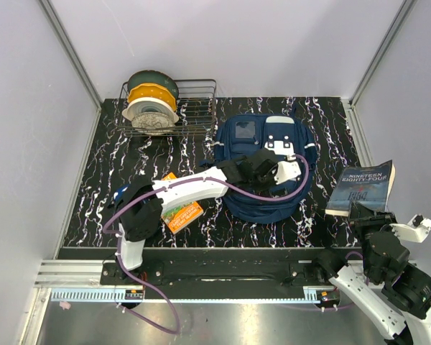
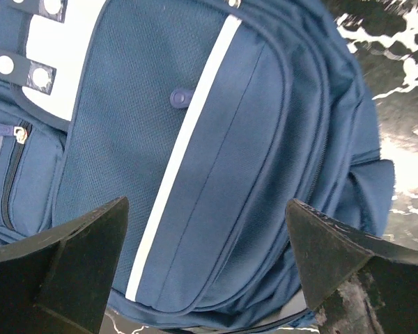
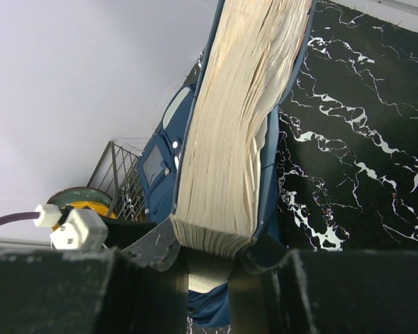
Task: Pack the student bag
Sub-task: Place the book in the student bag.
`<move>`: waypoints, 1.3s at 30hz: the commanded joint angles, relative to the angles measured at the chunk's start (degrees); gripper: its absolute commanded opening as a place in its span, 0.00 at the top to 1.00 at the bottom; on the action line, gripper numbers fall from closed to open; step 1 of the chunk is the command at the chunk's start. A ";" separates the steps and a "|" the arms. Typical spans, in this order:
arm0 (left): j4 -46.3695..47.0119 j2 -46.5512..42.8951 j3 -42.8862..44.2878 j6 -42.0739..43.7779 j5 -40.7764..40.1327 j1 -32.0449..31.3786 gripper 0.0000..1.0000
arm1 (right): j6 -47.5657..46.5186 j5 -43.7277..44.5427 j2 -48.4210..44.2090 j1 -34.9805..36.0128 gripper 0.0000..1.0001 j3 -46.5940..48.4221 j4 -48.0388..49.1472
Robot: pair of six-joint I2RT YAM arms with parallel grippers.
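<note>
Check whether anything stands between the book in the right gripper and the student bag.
Yes. The left arm reaches across the student bag, its open left gripper above the bag's front, right where the book held by the right gripper would arrive. On the table between book and bag nothing visible stands.

Bright, even, diffuse light from overhead; walls (image 1: 223, 43) near washed out. Shadows soft, faint. Glare patch on marble tabletop (image 2: 406, 156), left wrist view. Right gripper soft, out of focus in fg; book (image 3: 230, 139) pg edges sharp, bkgd softer.
</note>
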 commanded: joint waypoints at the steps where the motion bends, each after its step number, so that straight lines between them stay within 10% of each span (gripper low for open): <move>1: 2.24 0.70 -1.99 5.72 -2.69 0.72 0.01 | 2.17 1.63 -0.60 0.07 0.94 0.92 4.21; 12: 2.51 6.85 -0.33 6.88 -2.68 0.72 0.09 | 4.28 1.99 -0.60 0.07 0.93 0.30 2.89; 23: 1.81 7.13 3.28 6.00 -8.92 0.81 0.98 | 4.90 2.43 -0.60 0.07 0.92 0.30 2.01; 39: -8.82 0.97 21.63 1.96 -8.14 4.23 1.00 | 2.18 -3.18 0.10 0.07 0.94 -0.31 3.23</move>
